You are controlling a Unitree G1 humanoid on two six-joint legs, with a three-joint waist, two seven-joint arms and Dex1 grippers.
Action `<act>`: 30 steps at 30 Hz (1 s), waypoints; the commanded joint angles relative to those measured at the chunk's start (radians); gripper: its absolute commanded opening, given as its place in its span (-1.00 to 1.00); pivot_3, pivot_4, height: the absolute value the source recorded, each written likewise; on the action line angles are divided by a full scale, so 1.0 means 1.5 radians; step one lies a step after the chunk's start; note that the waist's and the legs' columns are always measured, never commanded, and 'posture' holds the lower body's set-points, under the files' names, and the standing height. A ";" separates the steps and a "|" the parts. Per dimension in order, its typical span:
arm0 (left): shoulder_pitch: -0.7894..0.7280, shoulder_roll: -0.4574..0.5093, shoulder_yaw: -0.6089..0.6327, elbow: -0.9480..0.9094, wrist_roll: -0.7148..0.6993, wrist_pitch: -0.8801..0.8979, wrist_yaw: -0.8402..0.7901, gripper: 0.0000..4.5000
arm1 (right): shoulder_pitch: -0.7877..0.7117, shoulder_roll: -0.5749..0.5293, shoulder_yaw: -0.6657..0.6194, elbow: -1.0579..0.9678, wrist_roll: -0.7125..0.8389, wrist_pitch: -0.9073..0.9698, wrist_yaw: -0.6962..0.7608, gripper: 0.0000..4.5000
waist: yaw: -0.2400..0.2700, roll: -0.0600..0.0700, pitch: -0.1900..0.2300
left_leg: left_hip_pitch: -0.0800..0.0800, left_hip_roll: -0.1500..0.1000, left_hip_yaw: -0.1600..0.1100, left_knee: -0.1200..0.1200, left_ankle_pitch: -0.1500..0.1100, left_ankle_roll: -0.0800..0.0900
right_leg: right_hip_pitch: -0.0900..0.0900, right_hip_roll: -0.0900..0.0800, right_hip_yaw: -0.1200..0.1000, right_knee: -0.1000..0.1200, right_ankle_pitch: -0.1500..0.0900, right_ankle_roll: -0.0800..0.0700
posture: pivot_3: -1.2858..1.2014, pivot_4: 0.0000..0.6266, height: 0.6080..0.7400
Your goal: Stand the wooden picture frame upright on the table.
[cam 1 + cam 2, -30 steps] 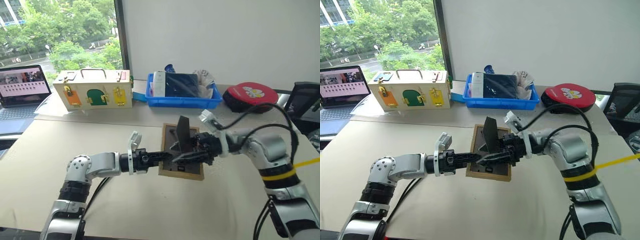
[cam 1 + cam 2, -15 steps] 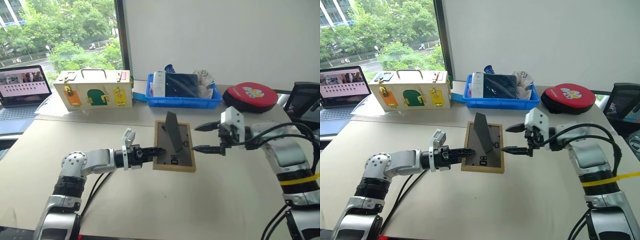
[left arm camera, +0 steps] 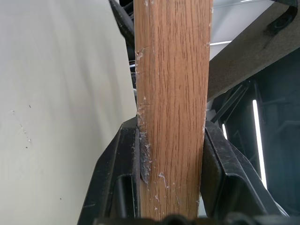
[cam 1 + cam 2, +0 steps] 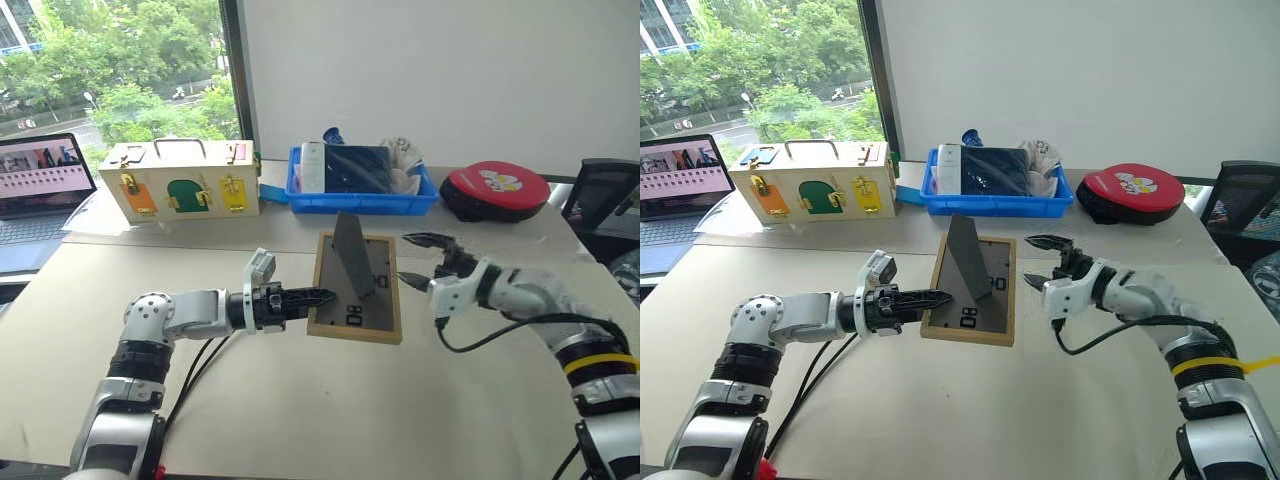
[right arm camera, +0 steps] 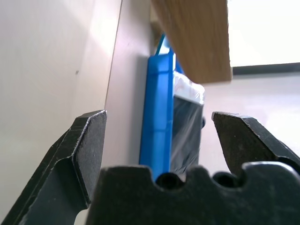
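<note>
Wooden picture frame (image 4: pixel 357 290), back up, long axis running away, clamped by left claw (image 4: pixel 322 297); right claw (image 4: pixel 420 260) gapes.

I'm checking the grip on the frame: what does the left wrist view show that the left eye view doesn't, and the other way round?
Left wrist view: the left gripper clamps the wooden picture frame by its edge, both black fingers pressed against the wood.

Left eye view: the frame's dark grey back faces up with the stand flap raised, over the table; the right gripper is open, apart from the frame; a blue bin and a wooden box sit behind.

Both: the left gripper shut on the frame's edge.
</note>
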 commanded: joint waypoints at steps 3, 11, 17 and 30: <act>-0.019 -0.008 0.023 -0.008 -0.002 -0.002 -0.023 -0.50 | -0.021 0.006 -0.026 -0.066 -0.053 -0.035 -0.141 0.86 | 0.000 0.000 0.000 | 0.000 0.000 0.000 0.000 0.000 0.000 | 0.000 0.000 0.000 0.000 0.000 0.000 | 0.03 -0.52 0.78; -0.014 -0.012 0.015 -0.036 0.031 0.019 -0.053 -0.50 | -0.012 0.028 0.001 -0.101 -0.044 -0.046 -0.162 0.75 | 0.000 0.000 0.000 | 0.000 0.000 0.000 0.000 0.000 0.000 | 0.001 0.000 -0.001 0.000 0.000 0.000 | 0.03 -0.52 0.78; -0.012 -0.010 0.018 -0.054 0.067 0.034 -0.093 0.05 | -0.007 0.029 0.015 -0.101 -0.024 -0.058 -0.142 -0.02 | 0.000 0.000 0.000 | 0.001 0.000 -0.001 0.000 0.000 0.000 | 0.002 0.000 -0.001 0.000 0.000 0.000 | 0.03 -0.52 0.78; 0.045 0.126 0.090 -0.189 0.320 -0.076 -0.384 1.00 | -0.025 0.013 0.017 -0.034 0.030 -0.059 -0.106 -0.42 | -0.006 0.000 0.000 | 0.002 0.000 -0.002 0.000 0.000 0.000 | 0.003 0.000 -0.002 0.000 0.000 0.000 | 0.03 -0.52 0.78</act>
